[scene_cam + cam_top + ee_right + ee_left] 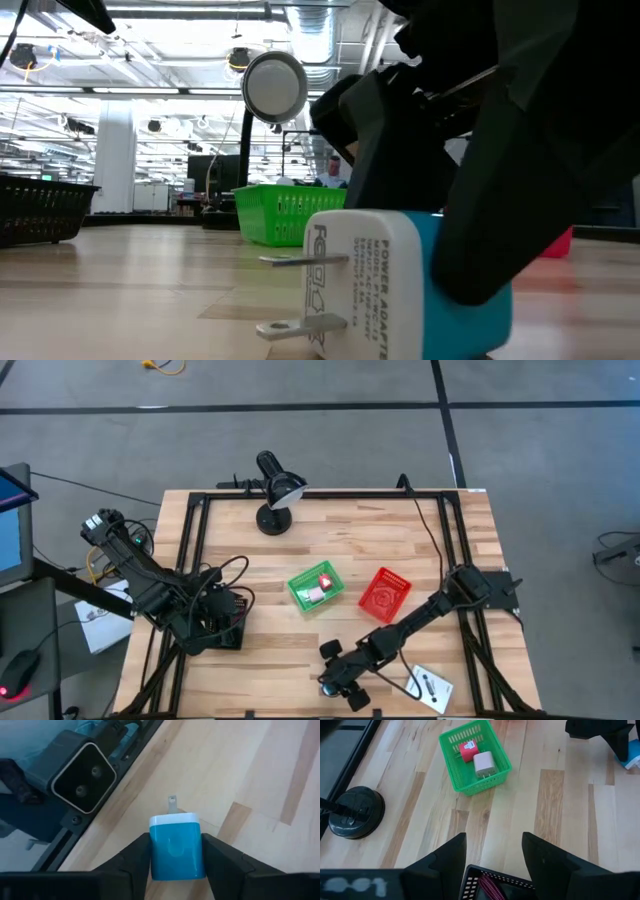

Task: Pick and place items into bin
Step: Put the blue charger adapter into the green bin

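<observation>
My right gripper (335, 682) is near the table's near edge, shut on a blue cube-shaped power adapter (176, 847) with a white pronged face (365, 285). My left gripper (492, 855) is open and empty at the table's left, above a black basket (470, 882) that holds a thin maroon cord (489, 887). A green bin (315, 588) at mid-table holds a red-pink block (468, 751) and a pale pink cube (484, 764). A white card with a black mark (432, 688) lies flat at the near right. My right gripper pinches the blue adapter by its two opposite blue sides (154, 855) between its two fingers (132, 862). The fingers come from above, slanting down. The white pronged face points away from the wrist, with the prongs level. I cannot tell whether the adapter is clear of the table.
A red bin (385, 595) stands right of the green bin. A black lamp (275, 490) stands at the far edge, its round base showing in the left wrist view (352, 812). A black frame (190, 540) runs along the table's edges. Bare wood lies between the bins and the near edge.
</observation>
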You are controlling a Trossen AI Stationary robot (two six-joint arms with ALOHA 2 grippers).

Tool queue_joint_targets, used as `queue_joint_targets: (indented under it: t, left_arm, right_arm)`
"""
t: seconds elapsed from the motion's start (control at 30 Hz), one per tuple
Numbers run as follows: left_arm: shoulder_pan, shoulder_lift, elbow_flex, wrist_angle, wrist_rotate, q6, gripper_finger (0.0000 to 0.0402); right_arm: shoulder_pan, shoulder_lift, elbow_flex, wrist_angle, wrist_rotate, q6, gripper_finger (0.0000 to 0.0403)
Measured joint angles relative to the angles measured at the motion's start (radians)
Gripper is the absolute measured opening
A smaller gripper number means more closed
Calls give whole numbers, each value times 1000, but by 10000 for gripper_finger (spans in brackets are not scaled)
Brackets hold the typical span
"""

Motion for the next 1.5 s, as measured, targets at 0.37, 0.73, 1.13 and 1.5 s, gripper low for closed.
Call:
queue_joint_targets:
  t: [0.37,0.73,1.13,1.5]
  left_arm:
    - [0,0,0,-1,0,0,183]
    - [0,0,0,-1,0,0,183]
    - [0,0,0,2,0,8,183]
    - [0,0,0,2,0,8,183]
  right_arm:
    - [-77,-44,1,93,-11,-1,153]
    - [-277,-256,0,-52,253,-35,141]
    - [-502,-137,-2,-182,233,-52,136]
    - [-507,-120,0,-157,224,-53,200]
